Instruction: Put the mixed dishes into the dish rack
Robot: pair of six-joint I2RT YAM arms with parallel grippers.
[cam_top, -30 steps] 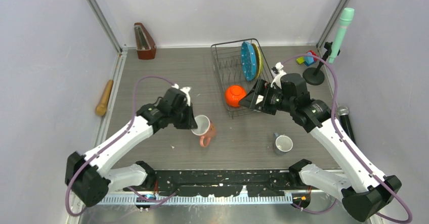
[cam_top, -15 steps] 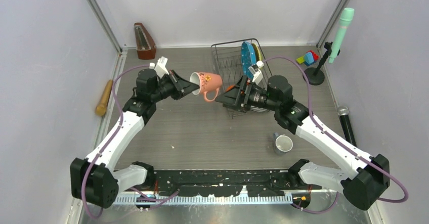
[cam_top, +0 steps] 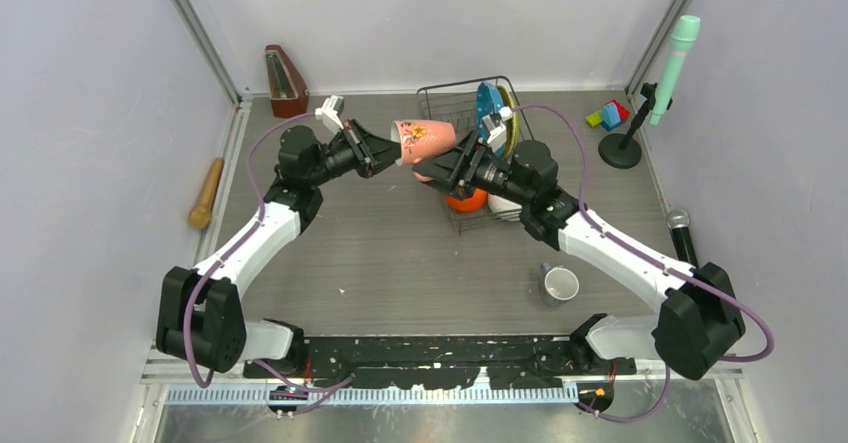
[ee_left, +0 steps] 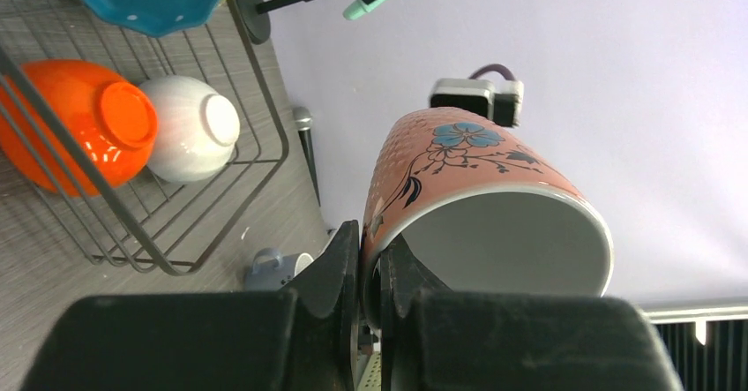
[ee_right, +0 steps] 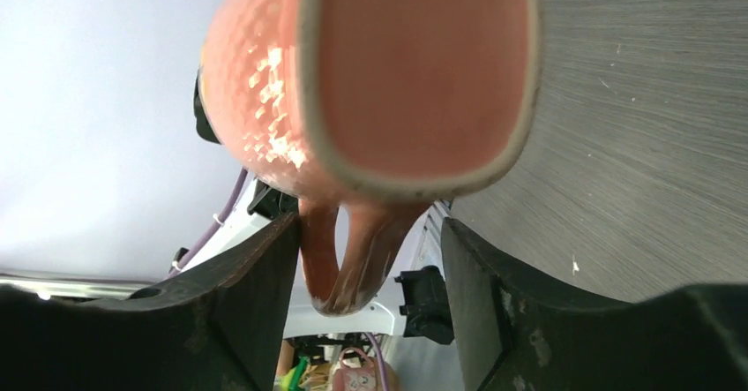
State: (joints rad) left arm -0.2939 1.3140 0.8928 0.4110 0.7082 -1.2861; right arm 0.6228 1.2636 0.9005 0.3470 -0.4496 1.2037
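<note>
Over the counter [cam_top: 400, 253], beside the dish rack [cam_top: 445, 113]: pink floral mug [cam_top: 425, 138] hangs on its side between both arms.
Left gripper [ee_left: 363, 263]: jaws pinched shut on the mug's rim, one finger inside, one outside.
Right gripper [ee_right: 370, 228]: jaws apart, straddling the handle, no clear contact.
Why: looks like a handover; the mug's base faces the right arm, which sits nearer the rack.
Mug's look: salmon pink, dimpled wall, blue flower on dark stems, pale inside, loop handle.
Rack holds: orange bowl [ee_left: 79, 122] and white bowl [ee_left: 190, 139], both upturned.
</note>
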